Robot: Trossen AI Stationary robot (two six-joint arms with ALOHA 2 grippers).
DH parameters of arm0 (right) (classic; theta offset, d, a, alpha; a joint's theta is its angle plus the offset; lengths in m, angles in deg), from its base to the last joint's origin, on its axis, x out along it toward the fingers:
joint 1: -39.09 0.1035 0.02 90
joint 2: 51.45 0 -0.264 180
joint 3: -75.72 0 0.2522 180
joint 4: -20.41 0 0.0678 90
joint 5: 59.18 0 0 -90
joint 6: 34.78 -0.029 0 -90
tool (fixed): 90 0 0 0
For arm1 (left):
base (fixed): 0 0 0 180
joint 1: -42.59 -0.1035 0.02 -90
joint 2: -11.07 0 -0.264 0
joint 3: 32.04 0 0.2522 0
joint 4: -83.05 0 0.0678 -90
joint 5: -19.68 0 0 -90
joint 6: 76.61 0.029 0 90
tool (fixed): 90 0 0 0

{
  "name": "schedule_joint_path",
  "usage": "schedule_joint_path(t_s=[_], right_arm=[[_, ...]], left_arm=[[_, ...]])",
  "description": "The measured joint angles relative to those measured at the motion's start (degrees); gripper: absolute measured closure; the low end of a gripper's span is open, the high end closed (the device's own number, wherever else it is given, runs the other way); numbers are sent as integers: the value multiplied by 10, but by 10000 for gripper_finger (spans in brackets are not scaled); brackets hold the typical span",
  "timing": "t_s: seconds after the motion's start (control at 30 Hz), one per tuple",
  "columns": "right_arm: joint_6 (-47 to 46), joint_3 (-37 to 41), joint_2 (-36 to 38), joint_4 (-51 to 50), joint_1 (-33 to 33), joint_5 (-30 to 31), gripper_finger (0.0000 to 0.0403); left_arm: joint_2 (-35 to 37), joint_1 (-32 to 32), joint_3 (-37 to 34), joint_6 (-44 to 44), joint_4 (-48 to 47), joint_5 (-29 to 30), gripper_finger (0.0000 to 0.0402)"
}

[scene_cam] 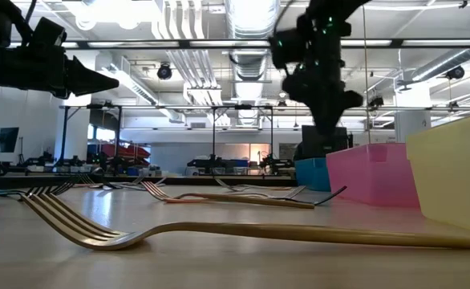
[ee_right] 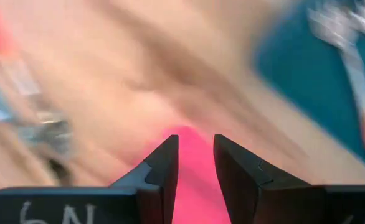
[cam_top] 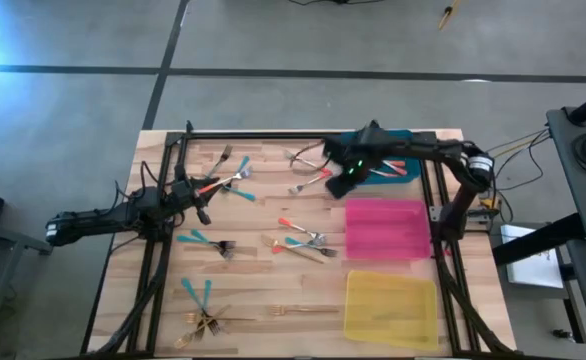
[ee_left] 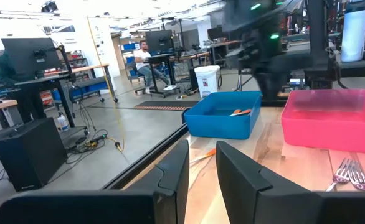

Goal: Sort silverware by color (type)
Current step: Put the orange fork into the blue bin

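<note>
1. Silverware is being seen scattered over the wooden table [cam_top: 303, 300], w/ three trays at the right side: blue tray [cam_top: 405, 172] farthest, pink tray [cam_top: 386, 228] in the middle, yellow tray [cam_top: 389, 308] nearest.
2. A gold fork [scene_cam: 243, 232] is lying flat closest to the low cam, long axis running across that view, tines toward its left; in the high view gold forks [cam_top: 213, 320] are lying along the near edge, handles running toward the yellow tray.
3. Two teal-handled forks [cam_top: 197, 295] are lying just above the gold ones; another teal-handled fork [cam_top: 205, 241] is lying crosswise near the left arm, tines toward the table's centre; a mixed pile [cam_top: 303, 243] of red- and teal-handled pcs is sitting just left of the pink tray.
4. A red-handled fork [ee_left: 240, 112] is lying inside the blue tray.
5. Left gripper [cam_top: 205, 190] is being held above the table's left-centre over a small cluster; fingers [ee_left: 176, 171] are parted by a narrow gap, nothing seen btwn them.
6. Right gripper [cam_top: 339, 178] is being held at the blue tray's left edge; fingers [ee_right: 165, 163] are slightly apart, nothing gripped.
7. Room: grey floor, desks, monitors; a seated person [ee_left: 146, 59] is visible far back.
</note>
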Motion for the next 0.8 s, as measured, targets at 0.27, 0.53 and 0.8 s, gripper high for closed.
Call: schedule_joint_path(t_s=[0.27,0.53,0.8], right_arm=[[21,1,0,191,150,16,308],[-70,2,-6,294,197,41,295],[2,3,-70,280,210,21,272]], left_arm=[[0,0,0,0,0,0,337],[0,0,0,0,0,0,337],[0,0,0,0,0,0,337]])
